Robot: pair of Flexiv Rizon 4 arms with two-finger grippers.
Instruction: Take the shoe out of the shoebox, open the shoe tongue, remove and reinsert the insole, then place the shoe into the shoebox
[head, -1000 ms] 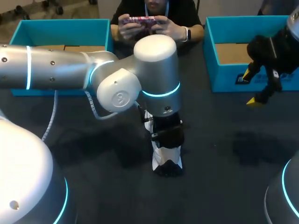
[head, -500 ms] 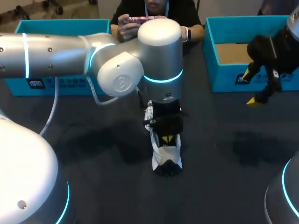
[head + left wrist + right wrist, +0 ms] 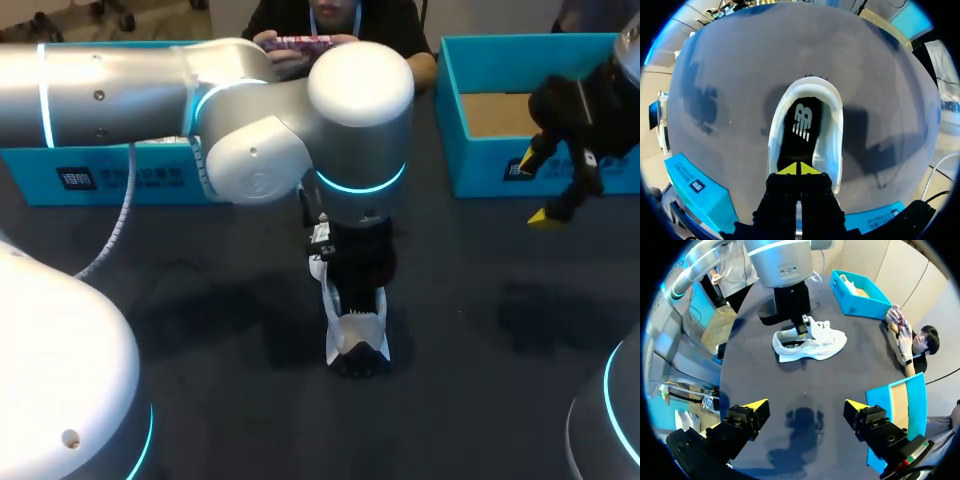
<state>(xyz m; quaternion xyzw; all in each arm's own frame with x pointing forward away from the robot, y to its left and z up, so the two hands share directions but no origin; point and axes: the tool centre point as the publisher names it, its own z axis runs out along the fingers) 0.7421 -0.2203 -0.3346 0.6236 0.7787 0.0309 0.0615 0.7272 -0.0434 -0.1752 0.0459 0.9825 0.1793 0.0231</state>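
Note:
A white shoe [image 3: 355, 338] lies on the dark table, heel toward me, its front hidden under my left arm. In the left wrist view I look into the shoe [image 3: 832, 145] at its black insole [image 3: 801, 125], which lies flat inside. My left gripper [image 3: 799, 169] is shut, yellow tips pressed together at the tongue end of the opening; anything pinched there is hidden. From the right wrist view the left gripper [image 3: 801, 330] stands over the shoe [image 3: 812, 342] by the laces. My right gripper [image 3: 804, 407] hangs open and empty, well away from the shoe, at the far right [image 3: 560, 195].
A teal shoebox [image 3: 520, 150] stands at the back right under my right gripper, and another teal box [image 3: 110, 175] at the back left behind my left arm. Bare dark table lies between the shoe and the right box.
My left arm's wrist has risen and drifted right and back over the shoe. The shoe has stayed in place. The right arm has not moved.

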